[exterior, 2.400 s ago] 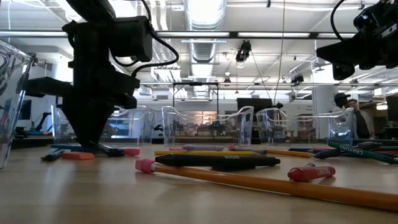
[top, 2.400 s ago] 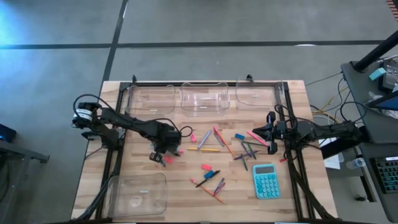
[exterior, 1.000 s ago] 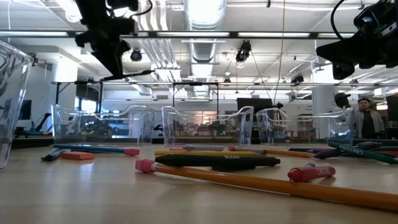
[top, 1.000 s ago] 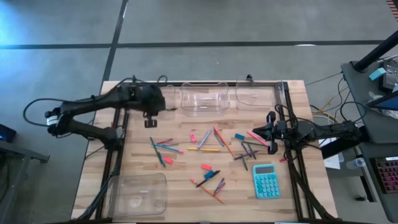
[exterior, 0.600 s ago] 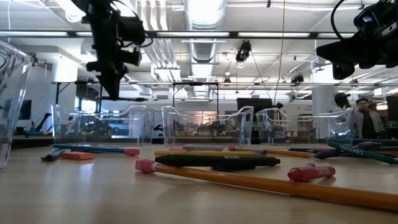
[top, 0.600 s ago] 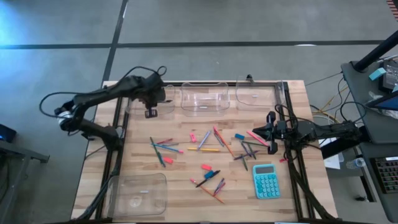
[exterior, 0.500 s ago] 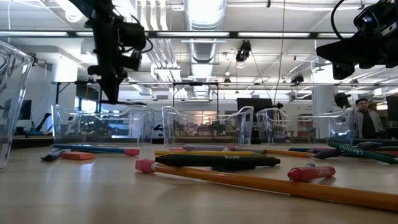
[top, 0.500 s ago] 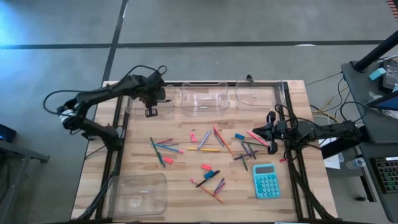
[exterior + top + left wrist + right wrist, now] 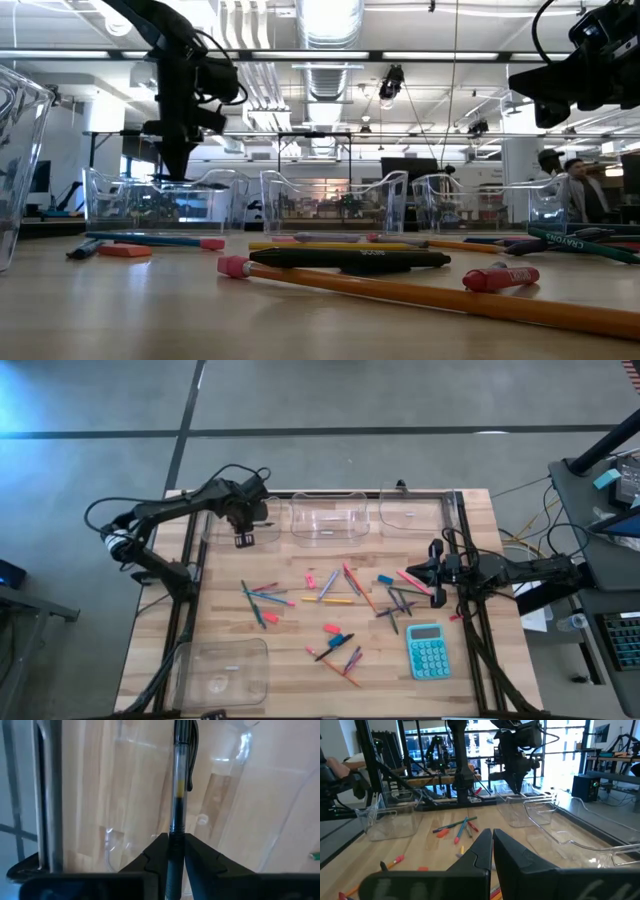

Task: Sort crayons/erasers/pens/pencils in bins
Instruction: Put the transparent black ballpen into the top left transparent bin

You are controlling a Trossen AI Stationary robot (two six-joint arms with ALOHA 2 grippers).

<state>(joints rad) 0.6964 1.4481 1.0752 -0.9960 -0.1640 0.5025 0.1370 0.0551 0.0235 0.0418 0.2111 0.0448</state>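
Note:
My left gripper (image 9: pixel 242 539) hangs over the far-left clear bin (image 9: pixel 262 510), pointing down, shut on a pen with a clear barrel and black clip (image 9: pixel 179 780). It also shows in the low view (image 9: pixel 174 160). My right gripper (image 9: pixel 432 572) is shut and empty above the table's right edge, fingers together in its wrist view (image 9: pixel 491 845). Pencils, crayons, pens and erasers (image 9: pixel 340 585) lie loose on the middle of the table. Two more bins (image 9: pixel 326 520) (image 9: pixel 412 510) stand along the far edge and one (image 9: pixel 222 670) stands at the near left. My left gripper pinches the pen's barrel (image 9: pixel 176 831) between its two fingers (image 9: pixel 200 855). The pen lies level across the fingers, clip end (image 9: pixel 189 740) sticking out. It is lifted clear, above the far-left bin's floor.
A teal calculator (image 9: pixel 426 650) lies at the near right. A dark frame rail (image 9: pixel 190 590) runs along the table's left side and another along the right. A person (image 9: pixel 580 195) stands in the room beyond the table.
My left gripper, still shut on the pen, has gone toward the table's far edge and up, from low over the table to just over the far-left bin, and its fingers have tipped to point down.

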